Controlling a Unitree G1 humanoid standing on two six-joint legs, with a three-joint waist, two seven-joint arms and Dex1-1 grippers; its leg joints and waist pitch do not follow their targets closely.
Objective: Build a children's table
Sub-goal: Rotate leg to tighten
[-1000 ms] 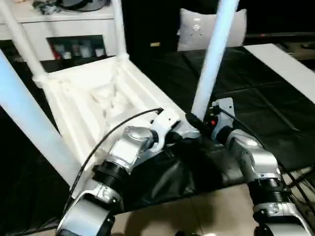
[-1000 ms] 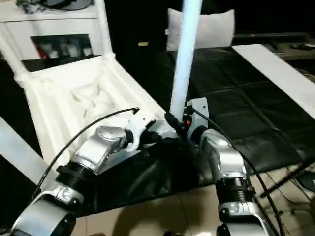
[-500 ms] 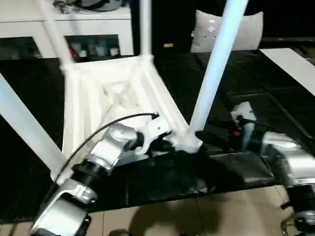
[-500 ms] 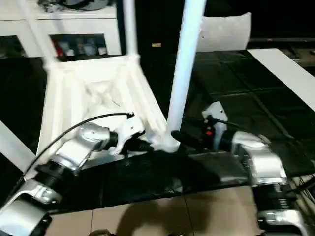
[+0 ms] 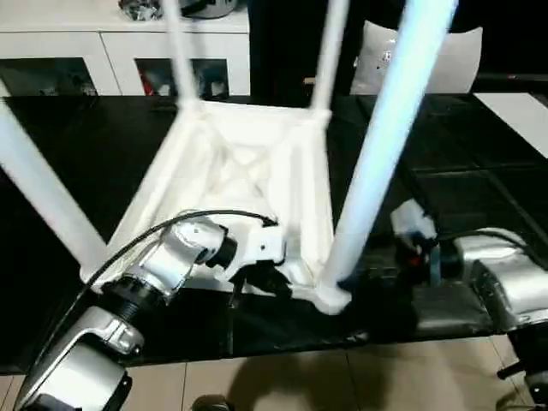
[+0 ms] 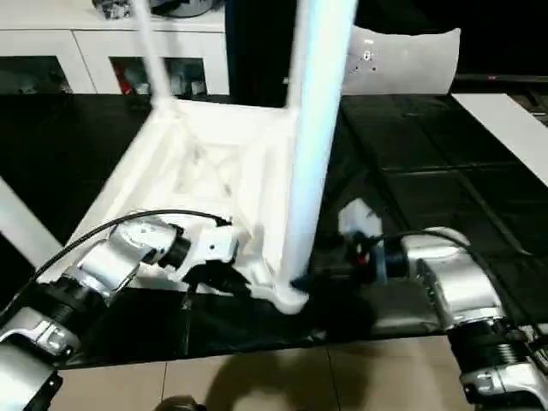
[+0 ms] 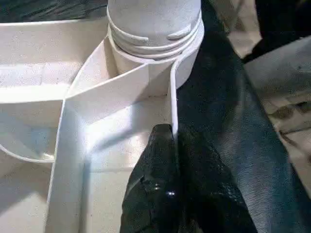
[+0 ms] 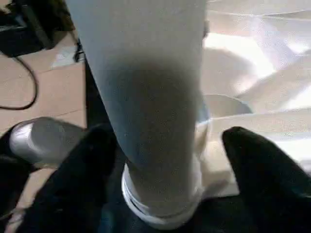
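Note:
The children's white tabletop [image 5: 240, 163] lies upside down on the black-covered work table, ribbed underside up, with a leg standing in each corner socket. The near right leg [image 5: 385, 145] rises from the corner closest to me. My left gripper [image 7: 172, 133] is shut on the tabletop's rim wall just beside that corner socket [image 7: 153, 24]. My right gripper [image 8: 170, 138] is open, with one black finger [image 8: 92, 165] against one side of the same leg's base and the other [image 8: 257, 165] a little apart from it. The near left leg [image 5: 38, 188] slants off to the left.
The black work table [image 5: 86, 145] ends just in front of the held corner, with beige floor [image 5: 300, 385] below. A white cabinet [image 5: 111, 51] stands behind, a pale cushion [image 5: 467, 60] at back right, and a white board [image 5: 522, 107] on the right.
The camera has swung. The tabletop has turned, and its near right corner now sits closer to the work table's front edge. My left gripper kept hold of the rim; my right stayed by the leg's base.

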